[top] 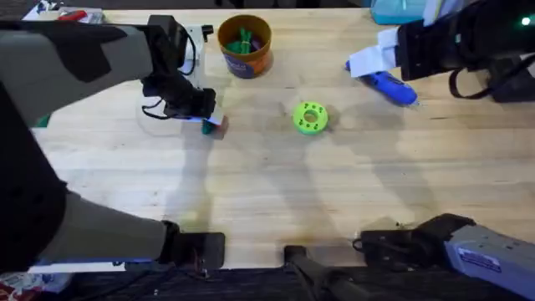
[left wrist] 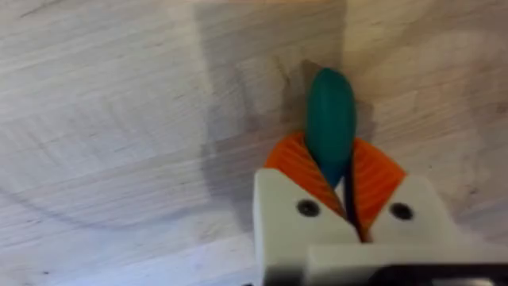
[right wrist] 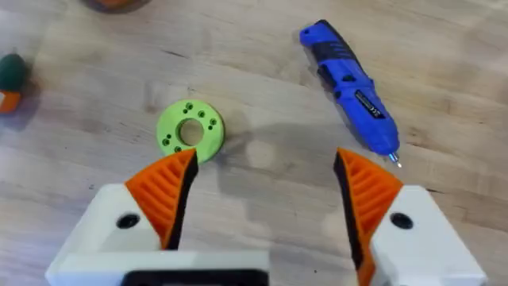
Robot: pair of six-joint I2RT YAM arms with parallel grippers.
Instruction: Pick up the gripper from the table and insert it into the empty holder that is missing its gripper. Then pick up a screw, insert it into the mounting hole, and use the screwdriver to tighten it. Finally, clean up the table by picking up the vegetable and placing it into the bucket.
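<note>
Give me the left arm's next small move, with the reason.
Probably lift the cucumber straight up, then carry it toward the bucket. The left hand is shut on its lower end, with the cucumber close to the table, and the bucket stands farther back and to the right.

ring (top: 310, 117): flat, lime-green, round, central hole with small dark holes around it; lies flat near mid-tabletop
ring, right wrist view (right wrist: 190, 131): casts a soft shadow on the wood
box (top: 398, 10): pale blue, translucent, at the far edge, cut off by the frame
red tool (top: 72, 15): small, at the far left corner, among blurred clutter
cable (top: 192, 52): dark, thin, looped over the far left area
</note>
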